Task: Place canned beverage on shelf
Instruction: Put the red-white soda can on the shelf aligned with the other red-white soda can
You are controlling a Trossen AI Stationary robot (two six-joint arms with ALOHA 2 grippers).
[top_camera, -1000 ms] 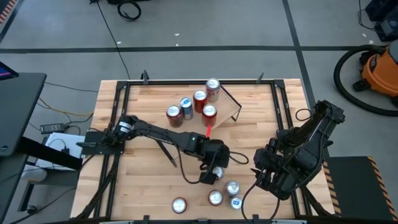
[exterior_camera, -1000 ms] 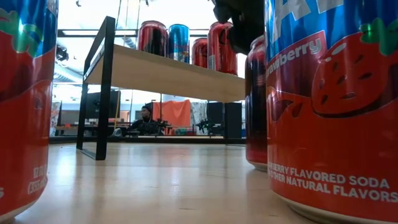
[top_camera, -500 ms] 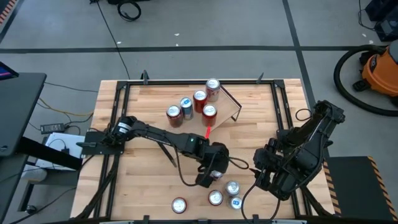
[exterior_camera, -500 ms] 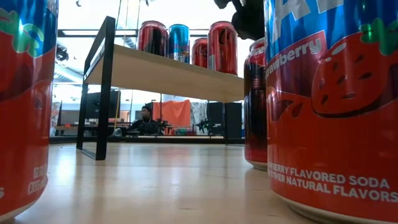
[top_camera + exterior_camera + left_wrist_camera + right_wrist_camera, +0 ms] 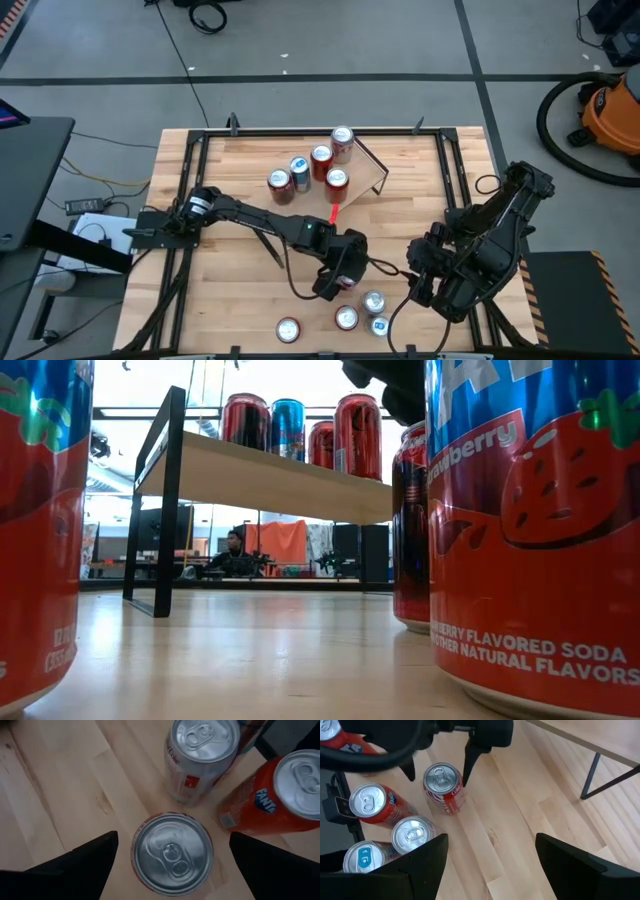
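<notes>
A red can with a silver top (image 5: 172, 854) stands upright on the table near the front edge (image 5: 348, 283). My left gripper (image 5: 173, 835) hangs open above it, pointing steeply down, one finger on either side of the can (image 5: 442, 787), touching nothing. My right gripper (image 5: 491, 840) waits open at the table's right (image 5: 420, 270), holding nothing. The shelf (image 5: 270, 478), a light-wood board on black wire legs, stands at the far middle (image 5: 362, 175) with several cans (image 5: 321, 157) upright on it.
A white-and-red Coke can (image 5: 202, 755) and an orange Fanta can (image 5: 270, 795) stand close beside the straddled can. More cans (image 5: 346, 318) cluster at the front edge, and one (image 5: 288, 328) stands apart to the left. Bare tabletop (image 5: 240, 270) lies between the shelf and the front cans.
My left gripper has rolled about its own pointing line above the red can, staying open and nearly in place. The can has not moved.
</notes>
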